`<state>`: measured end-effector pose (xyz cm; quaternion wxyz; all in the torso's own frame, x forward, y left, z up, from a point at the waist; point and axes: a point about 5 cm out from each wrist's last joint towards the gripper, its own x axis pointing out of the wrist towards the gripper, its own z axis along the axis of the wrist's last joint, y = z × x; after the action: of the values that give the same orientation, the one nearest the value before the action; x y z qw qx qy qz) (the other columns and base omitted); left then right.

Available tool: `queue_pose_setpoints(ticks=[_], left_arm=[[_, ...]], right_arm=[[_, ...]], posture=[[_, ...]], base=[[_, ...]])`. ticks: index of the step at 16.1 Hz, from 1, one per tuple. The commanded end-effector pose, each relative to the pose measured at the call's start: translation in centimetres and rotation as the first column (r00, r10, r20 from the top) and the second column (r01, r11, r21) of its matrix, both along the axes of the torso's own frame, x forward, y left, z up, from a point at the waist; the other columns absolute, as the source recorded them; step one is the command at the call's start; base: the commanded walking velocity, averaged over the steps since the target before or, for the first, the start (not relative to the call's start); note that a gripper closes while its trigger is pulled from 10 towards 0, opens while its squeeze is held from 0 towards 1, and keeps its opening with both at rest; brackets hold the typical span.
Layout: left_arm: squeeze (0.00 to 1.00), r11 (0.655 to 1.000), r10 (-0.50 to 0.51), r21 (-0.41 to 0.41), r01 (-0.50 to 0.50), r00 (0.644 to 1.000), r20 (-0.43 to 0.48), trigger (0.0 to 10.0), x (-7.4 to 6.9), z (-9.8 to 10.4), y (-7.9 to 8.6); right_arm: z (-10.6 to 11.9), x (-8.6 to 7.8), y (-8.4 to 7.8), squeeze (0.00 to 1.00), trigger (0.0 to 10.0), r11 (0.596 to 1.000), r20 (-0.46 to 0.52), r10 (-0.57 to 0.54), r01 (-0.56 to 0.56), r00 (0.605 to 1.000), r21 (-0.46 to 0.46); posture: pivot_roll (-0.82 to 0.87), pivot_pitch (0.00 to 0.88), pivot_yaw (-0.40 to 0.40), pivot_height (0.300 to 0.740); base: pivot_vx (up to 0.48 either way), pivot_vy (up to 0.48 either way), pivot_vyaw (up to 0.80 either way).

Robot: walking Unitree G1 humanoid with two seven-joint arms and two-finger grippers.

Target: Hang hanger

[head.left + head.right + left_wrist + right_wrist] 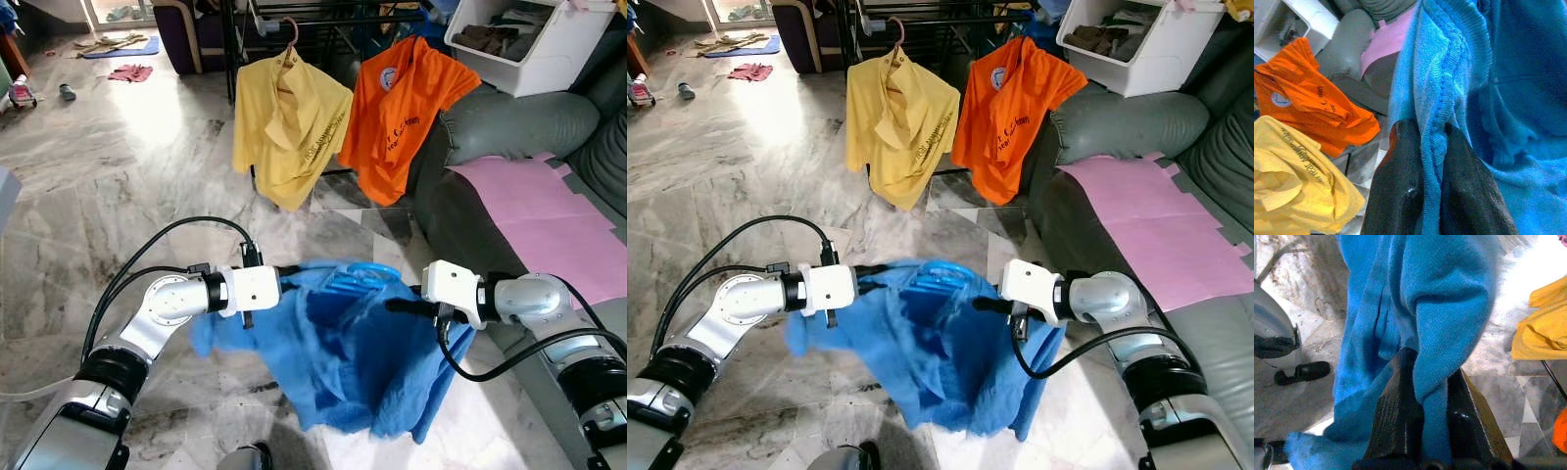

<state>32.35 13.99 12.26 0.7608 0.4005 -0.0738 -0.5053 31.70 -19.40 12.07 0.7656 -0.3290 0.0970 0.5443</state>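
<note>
We see two silver arms with rounded metal joints, white box-shaped wrist housings and black looping cables; our left gripper (1432,161) and right gripper (1432,396) each carry two long black fingers, ribbed and matte.

Both grippers pinch blue shirt (950,362) over a blue hanger (939,279): left gripper (884,267) at 9 o'clock, right gripper (980,305) at 3. Yellow shirt (896,122), orange shirt (1011,113) at 12.

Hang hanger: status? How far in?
Done: yellow shirt and orange shirt already hang on the black rack. In hand: left gripper and right gripper each pinch the blue shirt, spread around a light-blue plastic hanger. Left: carry it to the rack and hook it on.
</note>
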Motion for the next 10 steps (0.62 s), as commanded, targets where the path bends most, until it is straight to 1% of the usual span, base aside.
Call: queue_pose_setpoints(ticks=[1,2,3,6,7,9,10], left_arm=[[0.0,0.996,0.083,-0.043,-0.082,0.996,0.026,4.8,0.9,0.8,0.7],[1.0,0.994,0.085,-0.064,-0.085,0.996,-0.003,10.0,0.8,0.5,0.7],[1.0,0.995,0.076,-0.064,-0.076,0.997,-0.008,10.0,0.7,0.4,0.7],[1.0,0.999,0.037,-0.021,-0.037,0.999,0.012,10.0,0.1,-0.2,0.8],[1.0,1.0,0.011,-0.006,-0.011,1.0,0.016,10.0,-0.2,-0.3,0.9],[1.0,0.997,-0.055,0.061,0.054,0.998,0.021,10.0,-0.8,-0.7,1.1],[1.0,0.986,-0.105,0.128,0.104,0.994,0.004,10.0,-1.4,-1.2,1.4]], right_arm=[[0.1,-0.1,0.0,0.0,0.0,1.0,0.001,0.002,-0.002,1.0,0.021],[0.1,-0.1,0.0,0.0,0.0,1.0,0.005,0.0,0.0,1.0,0.023],[0.2,-0.1,0.1,0.0,0.0,1.0,0.009,-0.002,0.002,1.0,0.025],[0.1,0.0,0.1,0.0,0.0,1.0,0.01,-0.004,0.004,1.0,0.017],[-0.1,-0.1,0.1,0.0,0.0,1.0,0.01,-0.004,0.004,1.0,0.012],[-0.6,-0.1,0.3,0.0,0.0,1.0,0.016,-0.011,0.011,1.0,-0.009],[-0.9,-0.1,0.3,0.0,0.0,0.999,0.027,-0.025,0.025,0.999,-0.024]], posture=[[0.0,0.058,-0.045,0.74],[0.0,0.058,-0.045,0.74],[0.0,0.058,-0.045,0.74],[0.0,0.055,-0.046,0.74],[0.0,0.054,-0.048,0.74],[0.01,0.058,-0.049,0.74],[0.01,0.058,-0.049,0.74]], base=[[0.0,0.0,0.0],[0.0,0.0,0.0],[0.0,0.0,0.0],[0.0,0.0,0.0],[0.0,0.0,0.0],[0.0,0.0,0.0],[0.0,0.0,0.0]])
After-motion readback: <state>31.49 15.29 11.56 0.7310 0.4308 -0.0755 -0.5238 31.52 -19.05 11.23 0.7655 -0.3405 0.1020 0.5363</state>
